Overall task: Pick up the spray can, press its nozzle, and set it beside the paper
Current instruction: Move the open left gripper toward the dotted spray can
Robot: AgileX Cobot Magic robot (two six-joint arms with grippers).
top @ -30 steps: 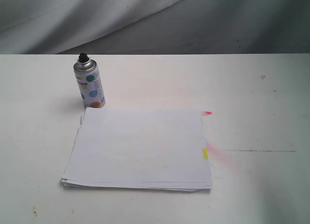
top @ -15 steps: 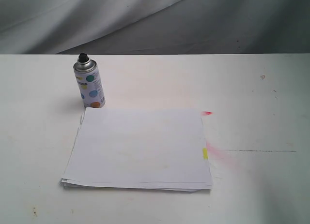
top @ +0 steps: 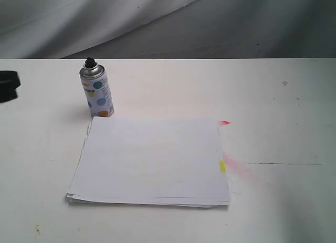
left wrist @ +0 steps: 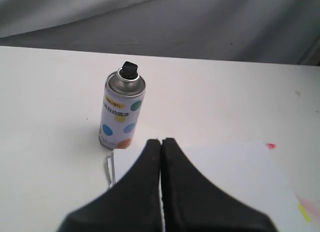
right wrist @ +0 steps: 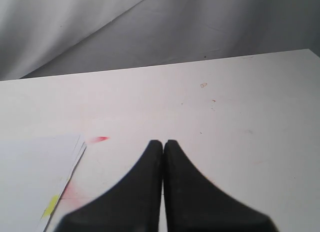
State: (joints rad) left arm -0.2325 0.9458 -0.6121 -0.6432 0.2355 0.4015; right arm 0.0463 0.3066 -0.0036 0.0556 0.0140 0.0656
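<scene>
Task status: no step is complete.

- The spray can (top: 96, 94) stands upright on the white table (top: 294, 127), untouched, just behind the far left corner of the paper (top: 149, 159). Its base is very near that corner; whether the two touch cannot be told.
- The black nozzle (top: 90, 61) sits on the silver dome with nothing pressing it.
- The left gripper (left wrist: 161, 142) has its fingers together with nothing between them. In the left wrist view it points toward the can and is short of it, out to the left of the paper.
- The right gripper (right wrist: 163, 143) also has its fingers together and empty, over bare table. The paper's edge and a pink mark (right wrist: 100, 139) lie off to one side, and the can is not in that view.

Remaining steps: open the fingers, grasp the can, lift it, press the nozzle, set the can down beside the paper.

Change against the earlier exterior frames: a dark part of the left arm (top: 8, 85) now shows at the left edge, where only table showed before. Can, paper, the yellow mark (top: 222, 167) and the pink marks are unmoved.
</scene>
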